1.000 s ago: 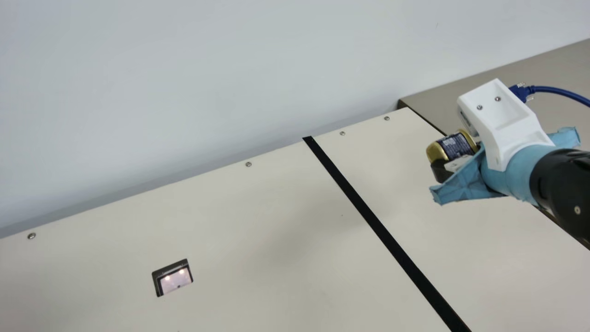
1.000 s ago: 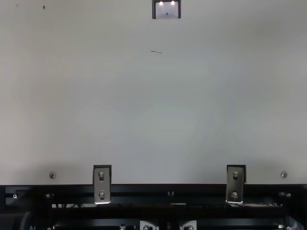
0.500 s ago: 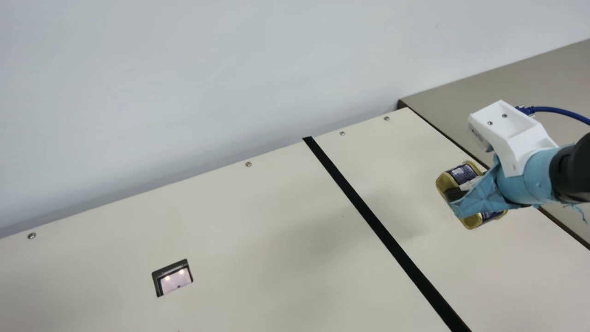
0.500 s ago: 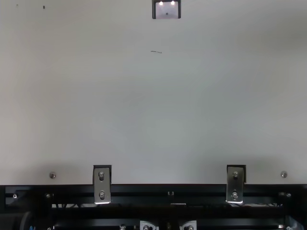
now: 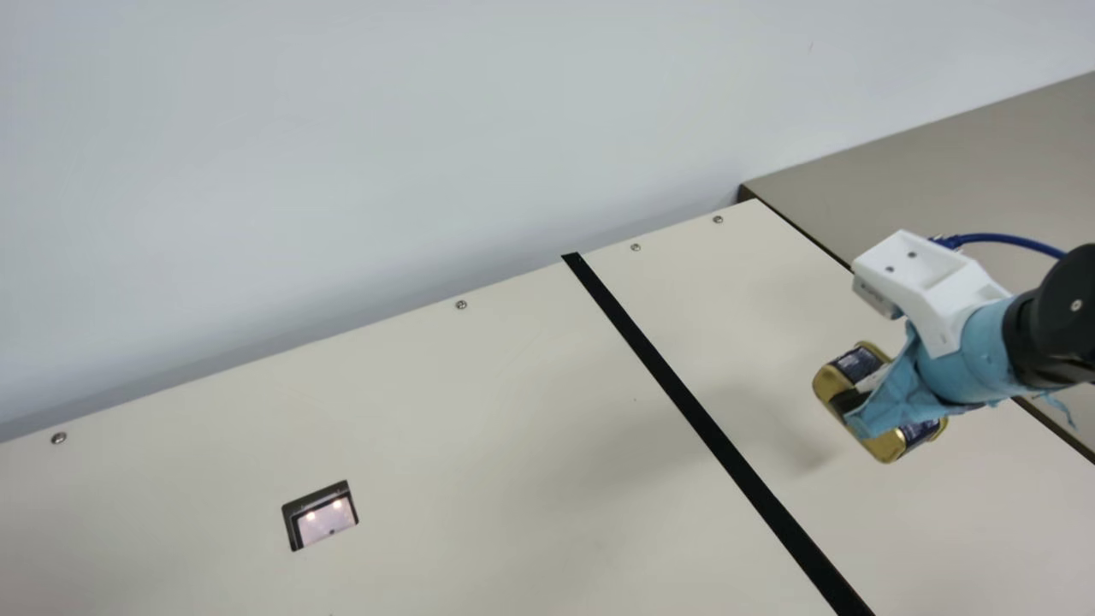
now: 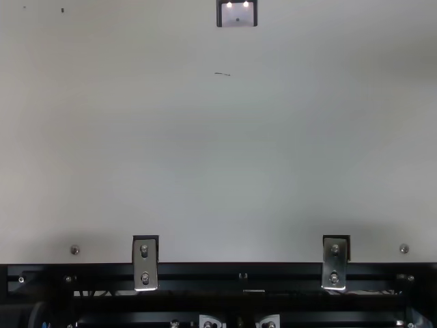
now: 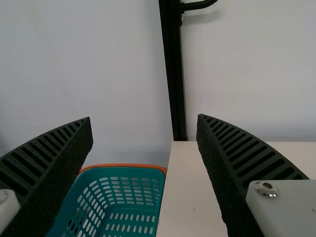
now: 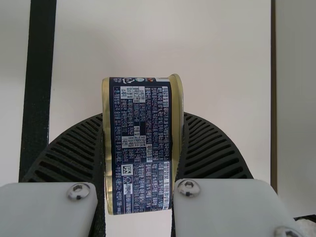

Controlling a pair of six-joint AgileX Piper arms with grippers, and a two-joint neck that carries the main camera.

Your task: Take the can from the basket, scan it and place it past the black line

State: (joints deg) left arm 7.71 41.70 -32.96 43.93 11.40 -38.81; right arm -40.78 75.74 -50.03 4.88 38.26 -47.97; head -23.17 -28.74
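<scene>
In the main view, my right gripper (image 5: pixel 866 407) is shut on the gold-and-navy can (image 5: pixel 828 385), held above the tabletop to the right of the black line (image 5: pixel 676 385). The right wrist view has the can (image 8: pixel 143 148) between the ribbed fingers of the right gripper (image 8: pixel 143 119), its printed side facing the camera. My left gripper (image 7: pixel 144 121) stands open with nothing between its fingers. Beyond it is the green basket (image 7: pixel 123 168) with an orange rim; the part of its inside that shows holds nothing.
The scanner window (image 5: pixel 325 517) is set into the cream table (image 5: pixel 479 411), left of the line. A pale wall (image 5: pixel 342 154) rises behind the table, and a grey-brown surface (image 5: pixel 984 162) lies beyond its right edge. Metal brackets (image 6: pixel 145 263) sit at the front edge.
The right arm has come down toward the table with the can in its gripper, and the can has turned, so more of it shows below the fingers. The table scene is otherwise the same.
</scene>
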